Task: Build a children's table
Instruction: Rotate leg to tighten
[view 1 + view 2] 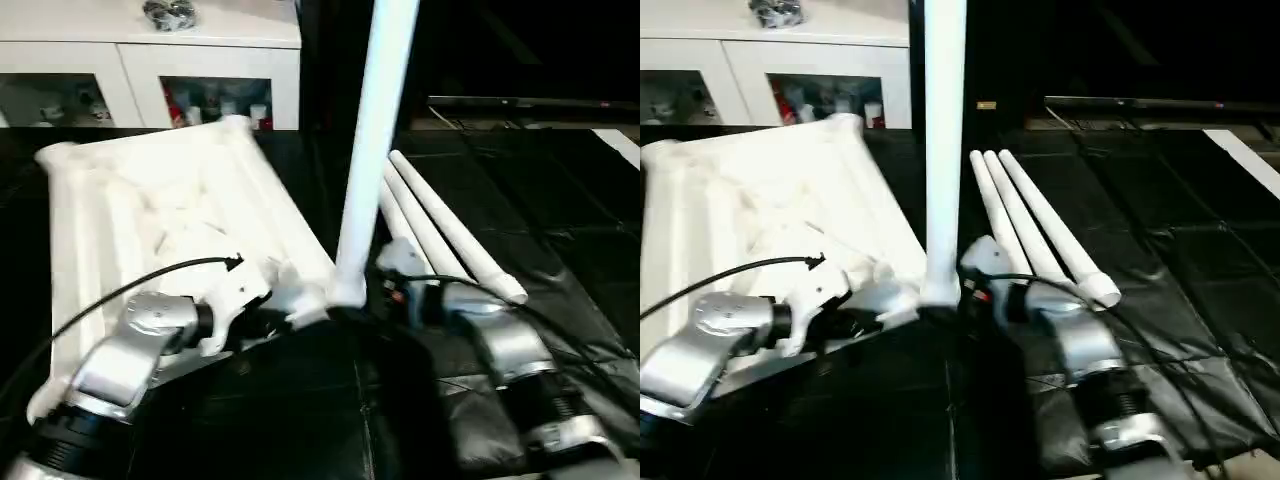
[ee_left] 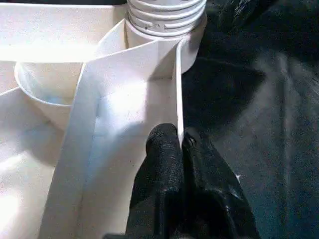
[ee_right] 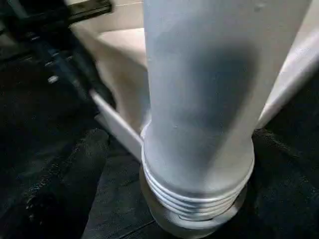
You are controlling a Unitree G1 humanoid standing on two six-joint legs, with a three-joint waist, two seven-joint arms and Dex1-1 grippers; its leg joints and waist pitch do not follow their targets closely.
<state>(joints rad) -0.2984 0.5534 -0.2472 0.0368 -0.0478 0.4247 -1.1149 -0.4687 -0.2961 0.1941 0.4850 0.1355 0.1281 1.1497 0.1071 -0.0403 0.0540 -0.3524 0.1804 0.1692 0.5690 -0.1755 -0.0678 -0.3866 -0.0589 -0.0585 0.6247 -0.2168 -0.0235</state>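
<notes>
Nearest, two silver forearms reach over the black mat [image 1: 560, 250]. The left claw [image 2: 180, 144] is clamped on a thin rib at the near edge of the tabletop [image 1: 170, 200], one black finger on either side of it. The right claw [image 1: 395, 268] sits just beside the foot of the one upright leg [image 1: 372, 140]; its fingers stand wide apart. That leg stands in the near corner socket [image 2: 192, 42] of the upside-down top, its threaded end partly showing above the socket rim. Three more legs [image 1: 1035, 225] lie side by side on the mat beyond the right arm. Farthest back stands one white cabinet [image 1: 150, 70] with glass fronts.
</notes>
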